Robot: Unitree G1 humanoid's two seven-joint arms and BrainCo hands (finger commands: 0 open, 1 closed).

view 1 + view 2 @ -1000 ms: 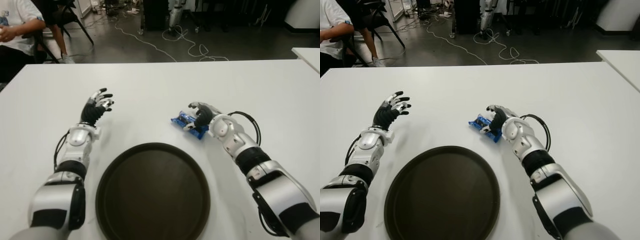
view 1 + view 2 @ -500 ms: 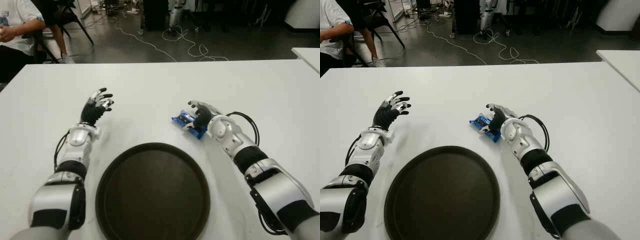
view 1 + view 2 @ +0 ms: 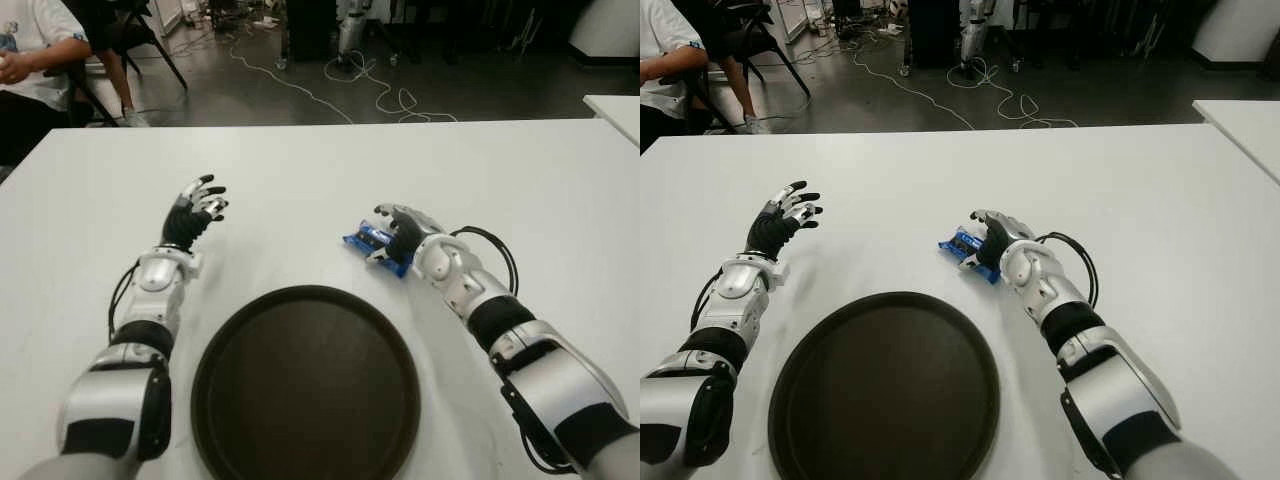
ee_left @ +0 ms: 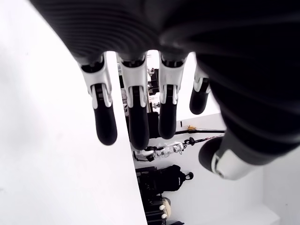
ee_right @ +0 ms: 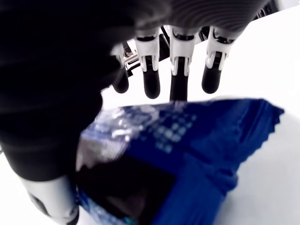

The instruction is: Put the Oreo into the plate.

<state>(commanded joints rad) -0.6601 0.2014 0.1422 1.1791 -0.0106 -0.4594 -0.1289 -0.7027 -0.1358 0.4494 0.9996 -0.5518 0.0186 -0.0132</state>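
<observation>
The Oreo, a blue packet (image 3: 362,240), lies on the white table (image 3: 300,170) just beyond the dark round plate (image 3: 305,385). My right hand (image 3: 398,226) sits over the packet's right end, palm down. In the right wrist view the packet (image 5: 197,140) fills the space under the palm, the fingers (image 5: 151,79) reach straight out past it and the thumb (image 5: 51,197) stands beside it, uncurled. My left hand (image 3: 197,203) is raised above the table to the left of the plate, fingers (image 4: 133,117) spread and holding nothing.
A person (image 3: 30,60) sits at the far left corner of the table. Another white table (image 3: 615,105) shows at the right edge. A black cable (image 3: 498,245) loops off my right forearm. Cables trail over the floor beyond the table.
My right hand has crept slightly forward and left over the packet. The packet, the plate and my left hand have stayed put.
</observation>
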